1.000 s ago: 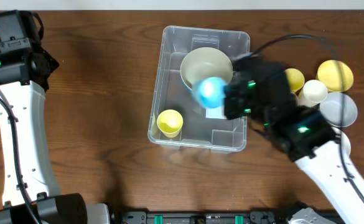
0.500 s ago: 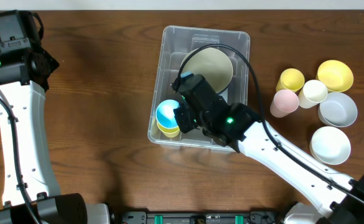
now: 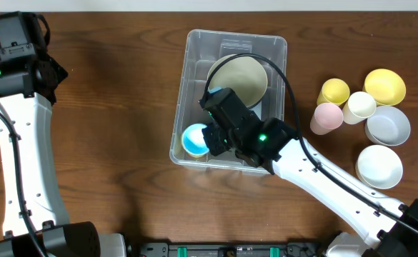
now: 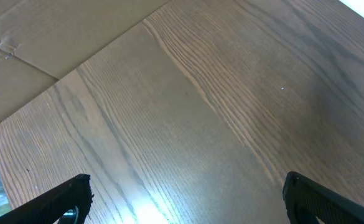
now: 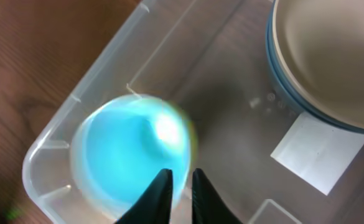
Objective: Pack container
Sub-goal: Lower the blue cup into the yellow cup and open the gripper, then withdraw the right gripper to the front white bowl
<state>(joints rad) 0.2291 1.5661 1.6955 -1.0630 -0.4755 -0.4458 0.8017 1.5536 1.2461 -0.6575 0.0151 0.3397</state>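
Note:
The clear container [image 3: 194, 43] stands mid-table with a cream bowl [image 3: 239, 78] in its far half. In its near-left corner sits a blue cup [image 3: 193, 138], blurred in the right wrist view [image 5: 126, 152]; a sliver of yellow cup rim [image 5: 194, 134] shows beside it. My right gripper [image 5: 180, 174] hangs over the blue cup's rim with its jaws a narrow gap apart. In the overhead view it [image 3: 210, 139] sits just right of that cup. My left gripper [image 4: 186, 186] is wide open over bare wood, far left of the container.
Right of the container stand a yellow cup [image 3: 334, 91], a pink cup [image 3: 326, 118], a cream cup [image 3: 360, 105], a yellow bowl [image 3: 385, 86], a grey bowl [image 3: 389, 125] and a white bowl [image 3: 379, 165]. A white label [image 5: 318, 152] lies on the container floor.
My right arm swung the blue cup from over the bowl to the near-left corner, onto the yellow cup. Its jaws have parted slightly. The left arm is still.

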